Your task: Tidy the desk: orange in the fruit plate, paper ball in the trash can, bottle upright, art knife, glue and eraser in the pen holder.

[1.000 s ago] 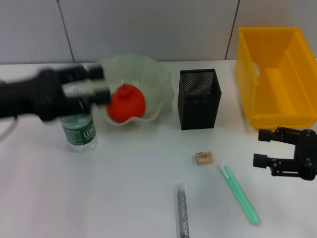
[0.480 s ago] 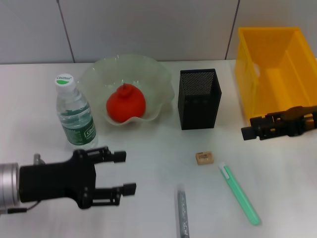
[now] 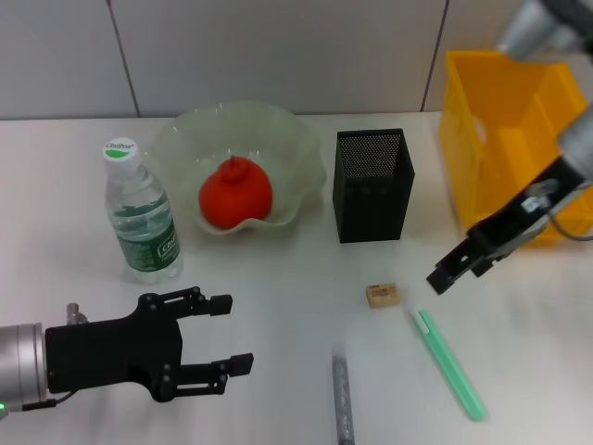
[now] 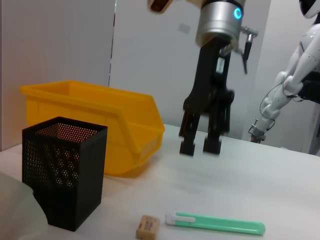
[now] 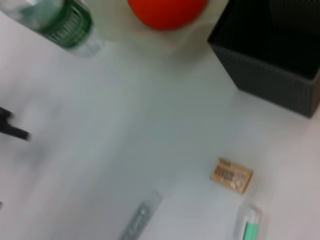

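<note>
Beside the black mesh pen holder (image 3: 372, 184), the right pincer (image 3: 454, 269), parted, should be lowered squarely over the slim mint-green art knife (image 3: 448, 362).

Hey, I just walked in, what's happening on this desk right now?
The robot is tidying. The orange sits in the fruit plate and the bottle stands upright. The eraser, art knife and glue lie on the table. The right hand, open, hangs above the art knife; the left hand hovers open, empty.
</note>
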### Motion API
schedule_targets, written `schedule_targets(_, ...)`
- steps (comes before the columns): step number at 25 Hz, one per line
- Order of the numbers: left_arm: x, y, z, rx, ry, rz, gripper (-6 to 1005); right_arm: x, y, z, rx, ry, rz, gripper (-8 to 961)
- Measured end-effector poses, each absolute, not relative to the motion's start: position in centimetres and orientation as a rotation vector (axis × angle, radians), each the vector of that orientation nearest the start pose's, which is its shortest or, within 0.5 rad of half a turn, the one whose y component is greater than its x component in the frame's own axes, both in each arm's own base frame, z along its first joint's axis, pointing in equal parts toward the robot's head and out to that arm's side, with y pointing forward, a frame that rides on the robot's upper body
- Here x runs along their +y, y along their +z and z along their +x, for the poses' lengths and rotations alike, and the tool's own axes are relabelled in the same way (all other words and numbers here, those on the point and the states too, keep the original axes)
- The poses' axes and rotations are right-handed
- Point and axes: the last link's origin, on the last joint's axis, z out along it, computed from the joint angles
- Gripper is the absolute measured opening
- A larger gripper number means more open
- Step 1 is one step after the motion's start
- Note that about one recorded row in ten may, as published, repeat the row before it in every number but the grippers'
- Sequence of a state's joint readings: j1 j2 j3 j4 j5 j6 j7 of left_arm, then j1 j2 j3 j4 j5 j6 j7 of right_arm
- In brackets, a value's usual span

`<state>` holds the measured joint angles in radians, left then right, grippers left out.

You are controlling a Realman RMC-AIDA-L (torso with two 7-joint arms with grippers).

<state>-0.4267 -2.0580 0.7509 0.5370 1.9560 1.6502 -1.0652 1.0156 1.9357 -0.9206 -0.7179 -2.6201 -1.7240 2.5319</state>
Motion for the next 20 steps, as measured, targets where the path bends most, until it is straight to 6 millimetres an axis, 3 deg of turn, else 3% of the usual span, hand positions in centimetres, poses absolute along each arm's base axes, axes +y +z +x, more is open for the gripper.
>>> schedule_targets(10,28.5,-1.5,-28.5,-0.393,-0.747,-2.817,798,39.9,-2.5,16.2,1.367,-0.644,-2.599,823)
schedule_targets(20,28.7,-1.3,-28.5,-0.421,-0.751,-2.818,798,39.3,-4.6,17.1,1.253,-0.771,-2.564,822)
